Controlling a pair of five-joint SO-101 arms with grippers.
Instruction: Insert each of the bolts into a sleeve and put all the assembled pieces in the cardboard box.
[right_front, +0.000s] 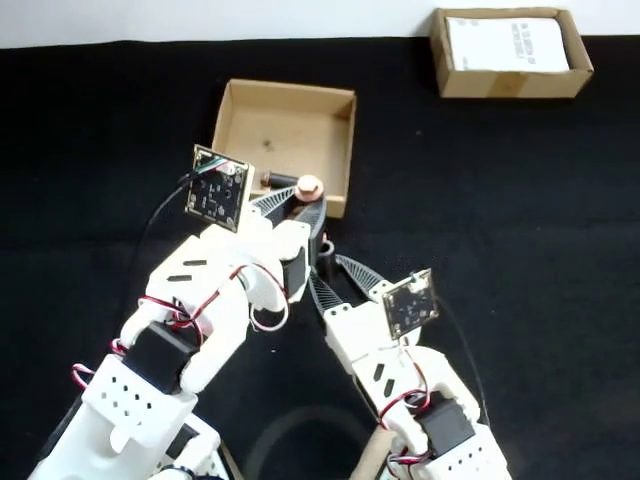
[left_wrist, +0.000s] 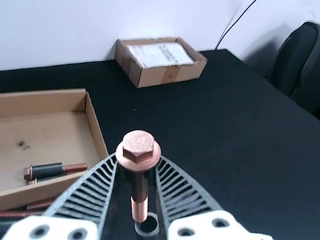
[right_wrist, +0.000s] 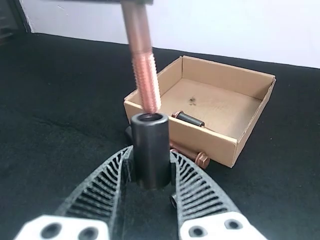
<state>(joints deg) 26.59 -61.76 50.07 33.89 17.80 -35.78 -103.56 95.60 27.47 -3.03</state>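
Left gripper (left_wrist: 137, 164) pinching 1 copper bolt (left_wrist: 138, 150) upright, its tip at the mouth of 1 black sleeve (right_wrist: 150, 145) pinched upright by right gripper (right_wrist: 151, 152), 2 assembled pieces (left_wrist: 47, 171) lying in cardboard box (right_front: 290, 130), seemingly 2 loose bolts (left_wrist: 39, 204) just outside its wall

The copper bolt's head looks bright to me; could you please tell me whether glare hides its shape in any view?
Left wrist view: the bolt head carries a soft sheen, its hexagon readable. High view: the head is washed pale, its edges lost. Right wrist view: the threads above the sleeve are brightly streaked with glare, still readable.
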